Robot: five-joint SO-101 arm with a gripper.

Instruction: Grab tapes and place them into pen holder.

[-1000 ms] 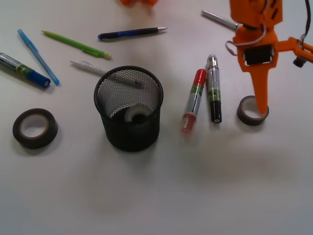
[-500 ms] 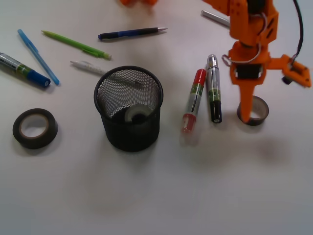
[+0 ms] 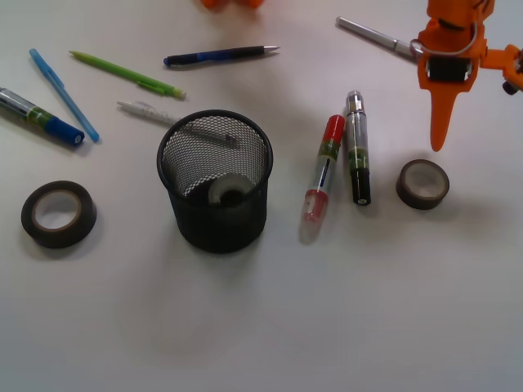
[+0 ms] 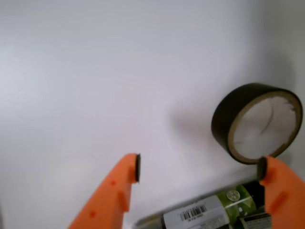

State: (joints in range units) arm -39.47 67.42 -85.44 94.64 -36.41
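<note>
Table is holding everything while I am lifting my gripper up, away from the small dark tape. Its jaws are wide open, holding nothing. That tape is sitting right of the cup, so I am trying again.

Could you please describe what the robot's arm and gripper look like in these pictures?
The gripper is bright orange plastic with long, tapering pointed fingers. Small black pads sit at the fingertips. A black rectangular motor block is set in the orange frame, with a grey cable looped above it.
</note>
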